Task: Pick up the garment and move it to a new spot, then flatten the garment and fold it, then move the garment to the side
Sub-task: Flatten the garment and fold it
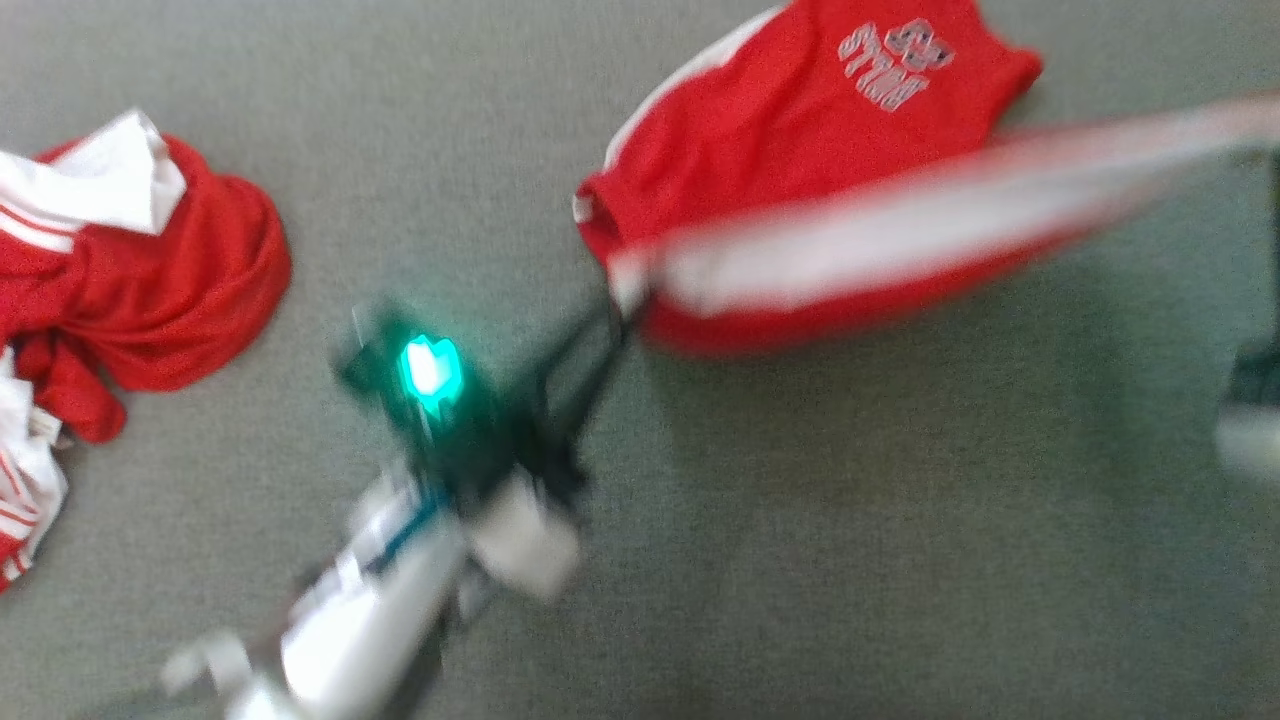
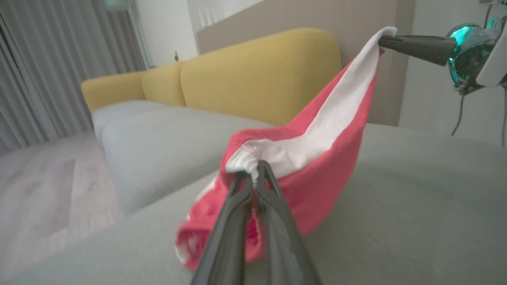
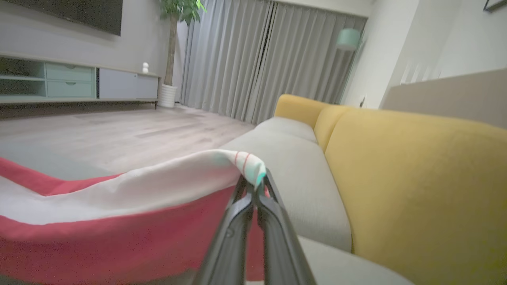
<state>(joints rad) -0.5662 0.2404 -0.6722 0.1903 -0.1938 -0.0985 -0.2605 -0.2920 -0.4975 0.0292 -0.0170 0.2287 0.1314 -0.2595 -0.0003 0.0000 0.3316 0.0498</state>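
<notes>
The garment (image 1: 800, 130), a red jersey with a white band (image 1: 900, 230) along one edge, hung stretched between the two arms over the grey seat of the sofa (image 1: 800, 520). The left gripper (image 1: 625, 290) had its jaws closed on one bunched white corner; its own wrist view showed the cloth pinched right at the fingertips. In the right wrist view, the right gripper (image 3: 255, 186) was likewise clamped on the opposite corner, with the band running taut between the two holds. Only that edge was lifted. In the head view the rest of the garment sagged down, and its printed part lay on the seat toward the far side. A pile (image 1: 150, 280) of other red and white clothes sat well apart at the left of the seat.

By my judgement the pickup was done, and the moment fell in the carry to a new spot or the start of spreading; the head view was motion-blurred, so which of the two I could not tell. The garment was not yet flat. Laying it out smooth, folding it and setting it aside all remained.
</notes>
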